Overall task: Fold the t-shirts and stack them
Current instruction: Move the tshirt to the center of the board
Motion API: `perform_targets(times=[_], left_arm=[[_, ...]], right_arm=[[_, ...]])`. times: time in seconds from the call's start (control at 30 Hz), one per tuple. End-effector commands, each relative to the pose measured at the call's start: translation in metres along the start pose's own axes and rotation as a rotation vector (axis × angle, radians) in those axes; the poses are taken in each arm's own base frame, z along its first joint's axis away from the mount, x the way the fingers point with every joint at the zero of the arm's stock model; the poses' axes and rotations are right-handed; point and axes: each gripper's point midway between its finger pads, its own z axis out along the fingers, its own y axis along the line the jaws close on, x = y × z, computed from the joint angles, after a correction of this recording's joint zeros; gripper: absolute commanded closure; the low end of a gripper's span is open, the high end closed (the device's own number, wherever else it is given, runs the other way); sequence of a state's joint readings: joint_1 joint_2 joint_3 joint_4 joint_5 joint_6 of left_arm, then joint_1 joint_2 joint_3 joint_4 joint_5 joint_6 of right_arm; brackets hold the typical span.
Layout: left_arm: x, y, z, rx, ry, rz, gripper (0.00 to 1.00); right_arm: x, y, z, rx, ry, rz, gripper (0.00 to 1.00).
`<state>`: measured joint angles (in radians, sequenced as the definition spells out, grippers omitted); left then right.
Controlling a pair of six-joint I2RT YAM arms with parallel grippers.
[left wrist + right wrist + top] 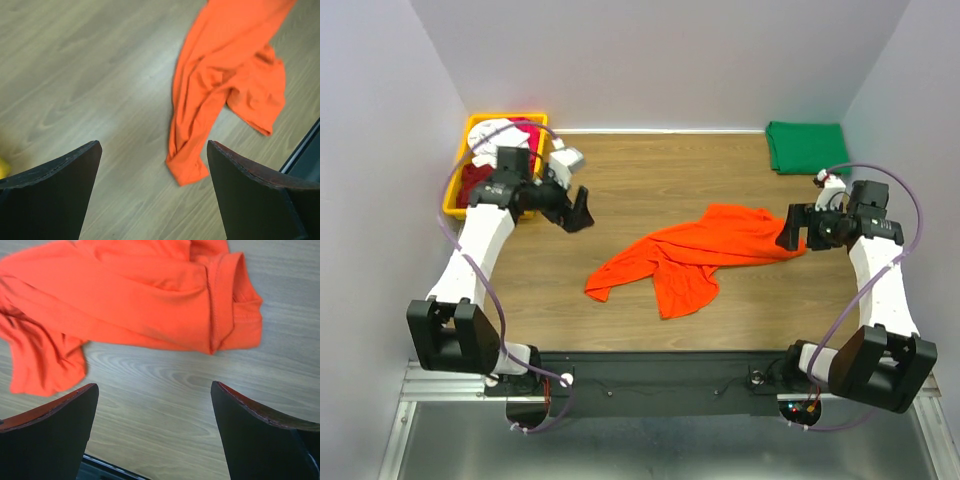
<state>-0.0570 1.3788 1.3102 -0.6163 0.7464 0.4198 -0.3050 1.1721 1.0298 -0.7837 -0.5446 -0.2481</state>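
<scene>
Worktop (650,170): wood-grain, everything is carried on it.

Orange t-shirt (700,255): found crumpled mid-worktop, right of centre. It is bunched into a long diagonal roll, with one lobe spilled towards the near edge. No fold is begun; the step in hand is judged to be flattening.

Yellow bin (506,118): set at the far left corner. A white t-shirt (495,130) and a dark red t-shirt (475,180) are seen in it.

Dark green t-shirt (807,146): laid folded in the far right corner, well apart from the orange one. It is taken as the base of the stack.

Left gripper (578,210): jaws spread wide, nothing held. It is poised over bare worktop just beside the bin, near the shirt's left tip but apart from it.

Right gripper (792,228): jaws also spread wide, nothing held. It is parked just beside the shirt's right end, where a stitched hem is seen rolled over in the right wrist view.

To do it well:
- One layer only should be pinched at each end. At the rolled hem two layers are likely to be caught.
- Opposite ends should be taken, lifted together and drawn apart so the twist is shaken out before laying down.
- Whether the ends are sleeves or bottom hem cannot be told; this should be settled once the cloth is spread.
- The near lobe should be kept off the worktop edge.
</scene>
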Motion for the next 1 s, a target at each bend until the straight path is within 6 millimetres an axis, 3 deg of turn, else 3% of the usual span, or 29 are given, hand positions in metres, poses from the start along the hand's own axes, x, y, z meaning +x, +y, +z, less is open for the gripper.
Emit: perform_targets(times=[0.0,0.03,0.1,0.2,0.27,0.37,0.57,0.8,0.87,0.93,0.97], left_arm=[[0.017,-0.03,0.013,0.03,0.037,0.25,0.03],[0.035,-0.045,0.024,0.064,0.074,0.268,0.05],[0.05,-0.045,0.035,0.048,0.109,0.284,0.09],[0.083,-0.04,0.055,0.032,0.211,0.283,0.23],[0.106,-0.038,0.069,0.012,0.288,0.281,0.23],[0.125,-0.032,0.086,-0.022,0.343,0.286,0.23],[0.156,-0.02,0.111,-0.051,0.429,0.278,0.24],[0.191,-0.011,0.124,-0.037,0.551,0.261,0.56],[0.193,-0.004,0.127,-0.056,0.57,0.269,0.65],[0.195,0.011,0.128,-0.096,0.591,0.278,0.83],[0.185,0.022,0.129,-0.133,0.581,0.286,0.91]], right_arm=[[0.021,-0.022,0.006,0.071,0.086,-0.116,0.0],[0.026,-0.03,0.01,0.091,0.117,-0.127,0.0],[0.027,-0.035,0.015,0.097,0.14,-0.13,0.02],[0.021,-0.04,0.026,0.074,0.163,-0.098,0.09],[0.02,-0.042,0.039,0.041,0.184,-0.053,0.14],[0.015,-0.046,0.057,0.004,0.204,-0.003,0.19],[0.008,-0.06,0.083,0.025,0.212,0.02,0.2],[0.023,-0.063,0.113,0.042,0.261,0.026,0.24],[0.027,-0.066,0.117,0.048,0.269,0.036,0.3],[0.029,-0.065,0.118,0.045,0.274,0.04,0.35],[0.031,-0.064,0.117,0.044,0.277,0.042,0.42]])
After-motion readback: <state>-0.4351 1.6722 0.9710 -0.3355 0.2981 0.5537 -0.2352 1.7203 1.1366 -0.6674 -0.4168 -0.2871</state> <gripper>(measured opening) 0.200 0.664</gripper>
